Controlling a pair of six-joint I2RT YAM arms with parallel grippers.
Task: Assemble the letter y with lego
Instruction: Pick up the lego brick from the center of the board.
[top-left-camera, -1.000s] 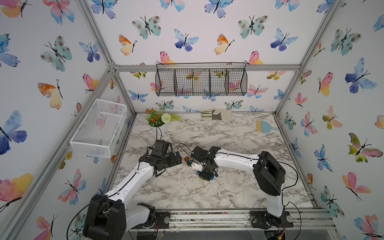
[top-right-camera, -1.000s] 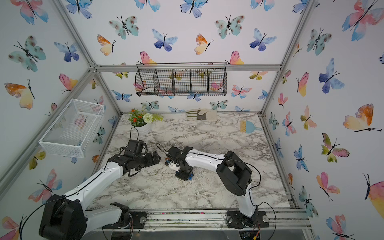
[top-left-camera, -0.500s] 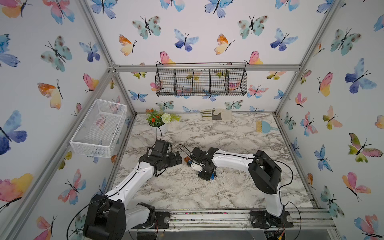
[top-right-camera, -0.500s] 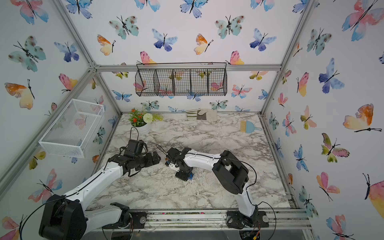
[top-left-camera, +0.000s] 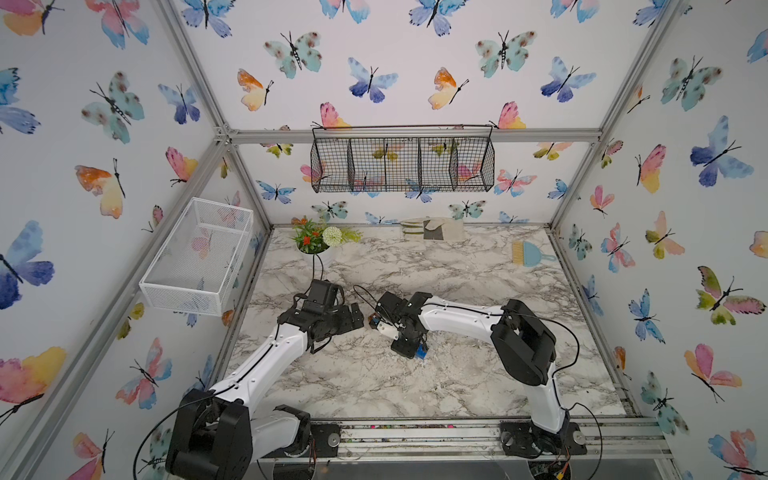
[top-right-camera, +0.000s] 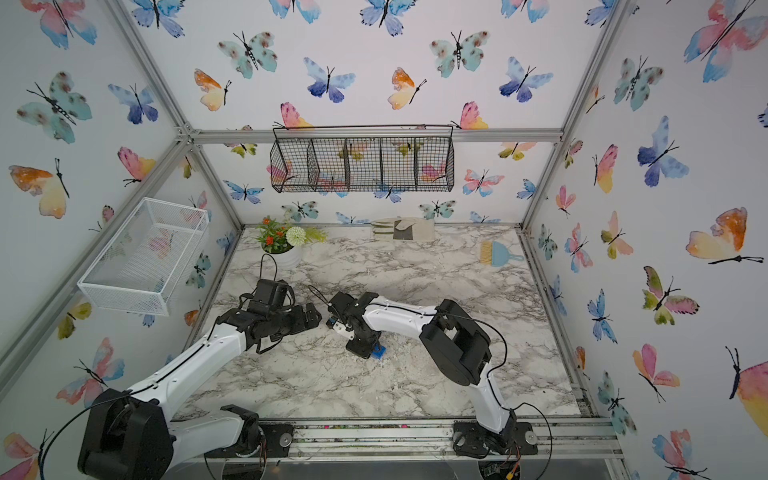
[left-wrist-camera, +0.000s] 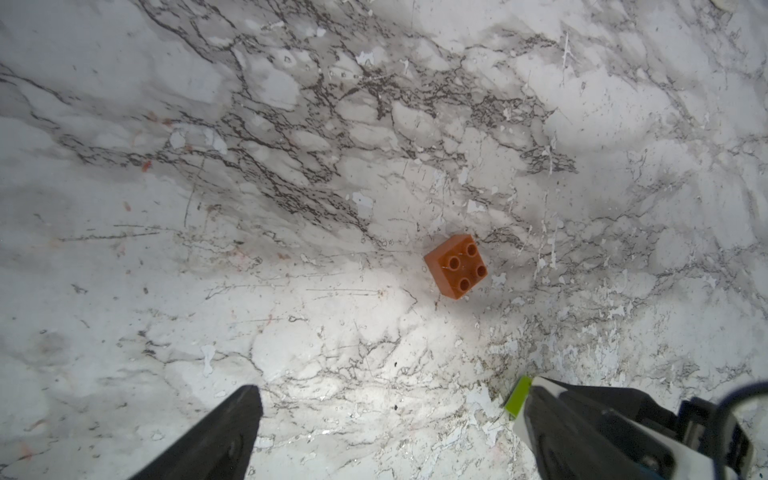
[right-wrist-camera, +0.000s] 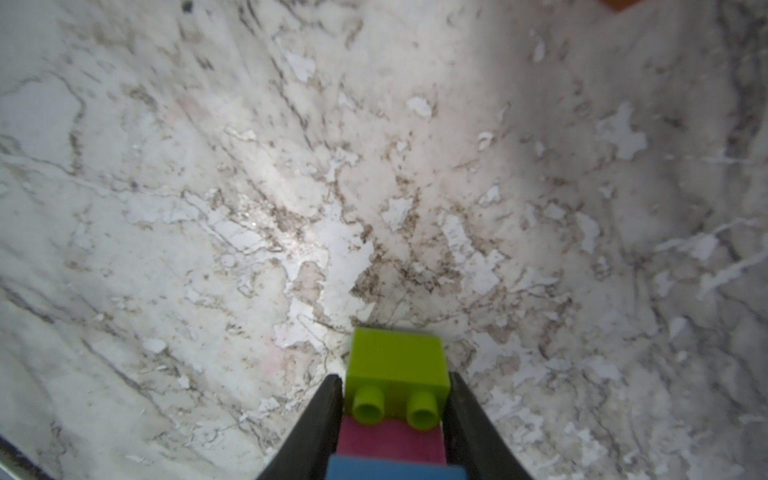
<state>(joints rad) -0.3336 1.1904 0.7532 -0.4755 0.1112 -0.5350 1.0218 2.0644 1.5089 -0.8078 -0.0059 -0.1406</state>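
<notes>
The black elbow joint (top-left-camera: 523, 341) behind my right gripper (right-wrist-camera: 394, 376) has swung slightly inward, toward my white left arm (top-left-camera: 266, 365).

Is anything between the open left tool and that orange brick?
Nothing visible: only bare marble lies between the left tool and the orange brick. The green brick in the right tool is off to one side.

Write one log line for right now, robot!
right gripper: shut on brick stack | left gripper: open, empty | orange brick: loose on table

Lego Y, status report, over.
Left gripper open, orange brick loose on the table ahead of it. Right gripper shut on green-pink-light blue stack. Nothing in the way around the orange brick.
</notes>
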